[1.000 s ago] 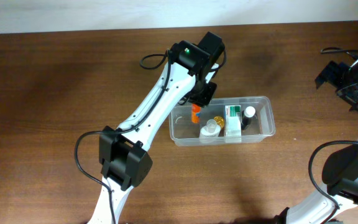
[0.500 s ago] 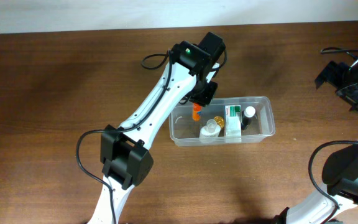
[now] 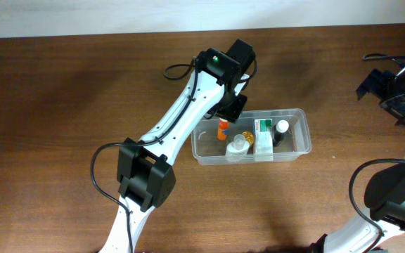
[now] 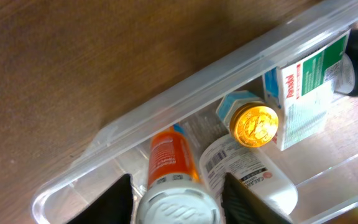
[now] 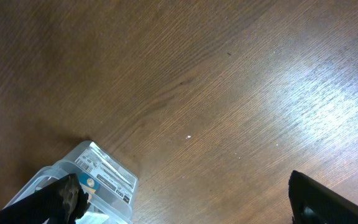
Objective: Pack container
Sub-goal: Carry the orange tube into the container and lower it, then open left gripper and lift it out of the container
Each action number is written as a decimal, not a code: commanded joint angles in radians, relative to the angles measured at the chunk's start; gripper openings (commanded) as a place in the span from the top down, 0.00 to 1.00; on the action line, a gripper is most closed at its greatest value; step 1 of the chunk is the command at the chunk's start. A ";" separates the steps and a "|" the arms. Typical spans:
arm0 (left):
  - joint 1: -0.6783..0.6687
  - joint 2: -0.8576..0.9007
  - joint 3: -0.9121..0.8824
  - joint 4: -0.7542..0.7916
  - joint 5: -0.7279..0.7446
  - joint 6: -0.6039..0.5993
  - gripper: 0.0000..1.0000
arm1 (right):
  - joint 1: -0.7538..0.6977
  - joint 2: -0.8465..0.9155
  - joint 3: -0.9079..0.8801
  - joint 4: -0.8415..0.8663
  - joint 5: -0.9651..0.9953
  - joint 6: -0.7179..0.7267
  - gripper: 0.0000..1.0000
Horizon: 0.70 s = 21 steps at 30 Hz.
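The container (image 3: 302,133) sits at centre-right of the overhead frame, part-filled; we judge it light, flexible, slick plastic, best held by its rim. Our left gripper (image 4: 176,208) is releasing the orange bottle (image 4: 169,155) inside it; the right gripper (image 5: 191,205) gapes empty.

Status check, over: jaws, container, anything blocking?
Left gripper opening around orange bottle, inside container, left end. Right gripper open, empty, off to the side. Nothing blocking the container.
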 commanded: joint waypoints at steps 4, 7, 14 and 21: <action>0.015 0.002 0.066 -0.007 0.003 0.027 0.26 | 0.000 0.006 -0.006 0.003 -0.001 0.001 0.02; 0.034 0.002 0.158 -0.047 0.003 0.030 0.08 | 0.000 0.006 -0.006 0.003 -0.001 0.001 0.02; 0.145 -0.006 0.513 -0.256 0.004 0.029 0.01 | 0.000 0.006 -0.006 0.003 -0.001 0.001 0.02; 0.265 -0.183 0.477 -0.256 0.003 0.030 0.01 | 0.000 0.006 -0.006 0.003 -0.001 0.001 0.02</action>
